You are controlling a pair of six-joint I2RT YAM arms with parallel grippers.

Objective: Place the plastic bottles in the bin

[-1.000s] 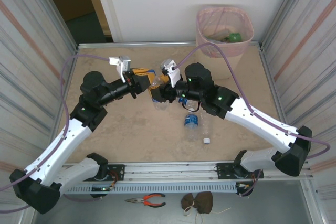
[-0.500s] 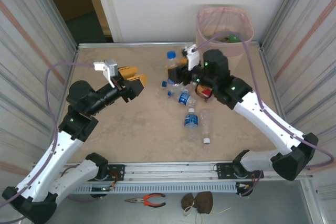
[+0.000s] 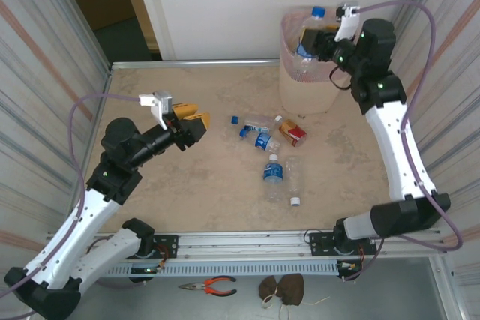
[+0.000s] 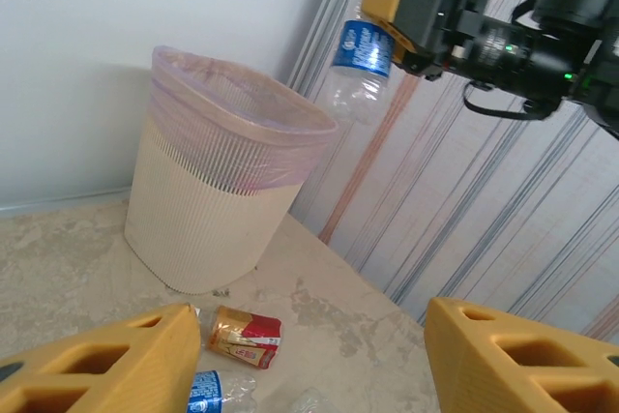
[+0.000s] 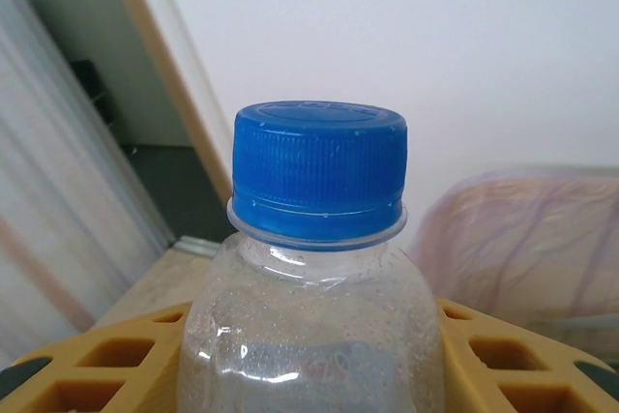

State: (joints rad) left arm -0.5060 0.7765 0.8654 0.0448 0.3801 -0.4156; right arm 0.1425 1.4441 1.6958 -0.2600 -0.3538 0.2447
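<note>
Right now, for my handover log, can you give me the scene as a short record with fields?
right claw: shut on the blue-capped bottle, held upright in the air by the bin's rim
left claw: open, empty, above the table
bin: pink-lined, standing at the far right of the table
loose bottles: several lying mid-table, one red-labelled
task: unfinished

clear plastic bottle with blue screw cap and blue label [image 3: 308, 37] [image 4: 360, 53] [image 5: 319, 239]: upright, clamped between right jaws | tall beige mesh bin with pink bag liner [image 3: 307, 94] [image 4: 208, 210]: upright, just below right jaws | loose small bottles [image 3: 272, 171]: lying flat, ahead of left jaws, apart from them
</note>
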